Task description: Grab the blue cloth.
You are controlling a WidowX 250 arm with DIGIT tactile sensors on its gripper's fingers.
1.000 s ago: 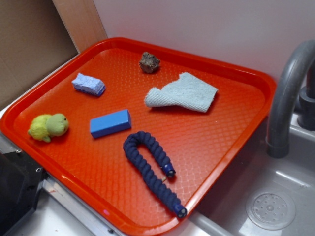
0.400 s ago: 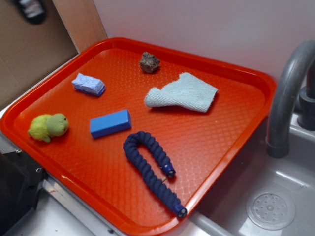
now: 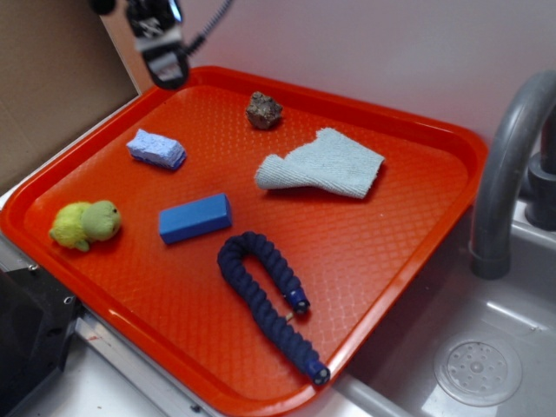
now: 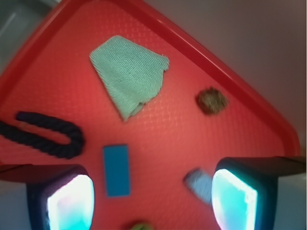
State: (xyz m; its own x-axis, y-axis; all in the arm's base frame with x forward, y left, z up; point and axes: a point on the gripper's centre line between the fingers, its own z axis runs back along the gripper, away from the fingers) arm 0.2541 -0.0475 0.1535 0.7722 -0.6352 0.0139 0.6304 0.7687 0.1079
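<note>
Red tray [image 3: 417,261] sits on the worktop beside a grey sink [image 3: 486,347] with its faucet [image 3: 508,165] at the right. Left to right on the tray: yellow-green plush toy [image 3: 85,224] at the near left edge; lavender sponge [image 3: 156,148] farther back; bright blue block [image 3: 195,217] near centre; dark navy braided rope [image 3: 265,295], bent in a hook, toward the near edge; brown lumpy object [image 3: 263,110] at the far side; blue cloth [image 3: 321,165] right of centre, lying flat with its left end folded, touching nothing else. Pincer [image 3: 165,65] hangs above the tray's far left corner, well apart from the cloth. In the wrist view its fingers [image 4: 67,201] are spread wide, nothing between them.
</note>
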